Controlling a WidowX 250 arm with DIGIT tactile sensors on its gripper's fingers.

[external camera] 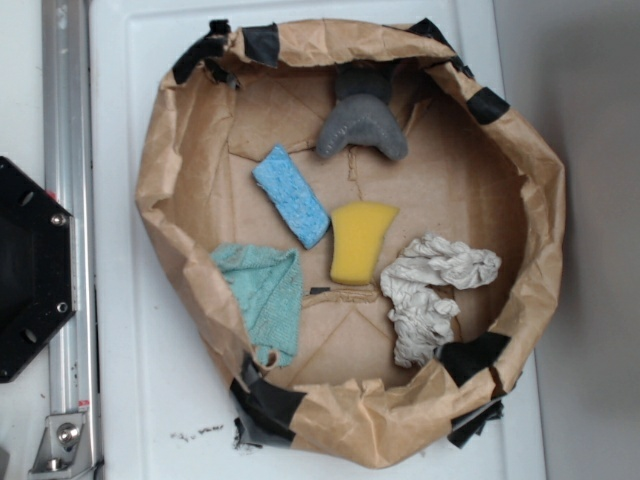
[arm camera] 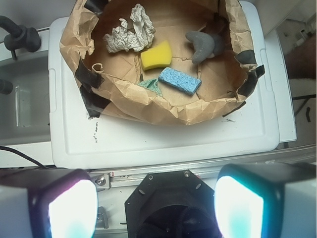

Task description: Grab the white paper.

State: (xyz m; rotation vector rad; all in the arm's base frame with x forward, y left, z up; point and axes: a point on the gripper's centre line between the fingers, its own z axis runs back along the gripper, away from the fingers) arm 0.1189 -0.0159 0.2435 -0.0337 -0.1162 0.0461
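Note:
The white paper (external camera: 430, 290) is a wrinkly off-white wad lying at the right inside the brown paper ring; it also shows in the wrist view (arm camera: 130, 32) at the top. My gripper (arm camera: 156, 206) is open and empty, with its two glowing pads (arm camera: 72, 208) wide apart at the bottom of the wrist view. It hovers high above the black robot base, far from the paper. The gripper does not show in the exterior view.
A brown paper ring with black tape (external camera: 160, 180) sits on a white board (external camera: 120, 380). Inside lie a yellow sponge (external camera: 360, 242), a blue sponge (external camera: 290, 196), a teal cloth (external camera: 265, 295) and a grey object (external camera: 362, 125). The black base (external camera: 30, 270) and a metal rail (external camera: 68, 120) stand at the left.

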